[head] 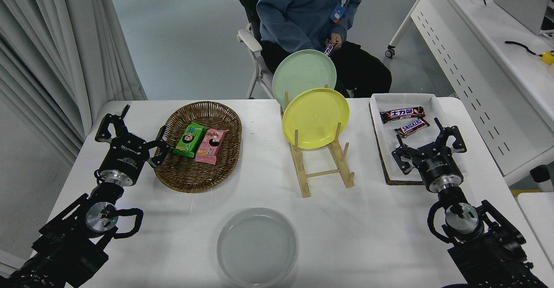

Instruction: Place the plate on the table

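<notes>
The light grey plate (pixel 256 247) lies flat on the white table (pixel 368 219) near its front edge, at the middle. Nothing touches it. My right gripper (pixel 428 146) stands open and empty over the near end of the white tray, far to the right of the plate. My left gripper (pixel 130 133) is parked open at the left, beside the wicker basket.
A wooden rack (pixel 322 162) holds a yellow plate (pixel 315 118) and a pale green plate (pixel 304 76) upright. The wicker basket (pixel 199 175) holds two snack packs. The white tray (pixel 389 149) holds three chocolate bars. A person (pixel 303 7) sits at the far side holding a bar.
</notes>
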Robot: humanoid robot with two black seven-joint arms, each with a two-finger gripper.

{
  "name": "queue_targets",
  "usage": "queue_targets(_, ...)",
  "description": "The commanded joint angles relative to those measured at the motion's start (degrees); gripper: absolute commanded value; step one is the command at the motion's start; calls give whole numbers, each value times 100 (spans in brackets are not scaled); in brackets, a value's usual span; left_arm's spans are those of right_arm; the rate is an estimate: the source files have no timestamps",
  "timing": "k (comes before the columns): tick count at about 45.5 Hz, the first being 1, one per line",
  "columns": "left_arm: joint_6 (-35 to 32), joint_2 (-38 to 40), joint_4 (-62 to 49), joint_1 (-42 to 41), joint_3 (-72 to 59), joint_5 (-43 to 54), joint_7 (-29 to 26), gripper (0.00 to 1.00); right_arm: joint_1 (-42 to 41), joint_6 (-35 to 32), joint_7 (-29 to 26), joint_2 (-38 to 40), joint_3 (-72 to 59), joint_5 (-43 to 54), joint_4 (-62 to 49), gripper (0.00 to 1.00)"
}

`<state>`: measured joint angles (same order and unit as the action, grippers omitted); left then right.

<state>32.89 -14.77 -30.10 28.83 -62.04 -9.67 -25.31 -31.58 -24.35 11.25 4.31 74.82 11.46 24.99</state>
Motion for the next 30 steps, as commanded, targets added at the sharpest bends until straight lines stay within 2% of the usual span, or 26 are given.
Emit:
queue_targets(1, -2, 0, -5, 0, -1, 0, 0, 100, -85, -9, 9, 8, -283, -100, -46, 100)
queue_targets(30, -2, 0, 4, 0, -1, 0, 0, 100, -86, -26, 17, 26, -486, -100, -38, 100)
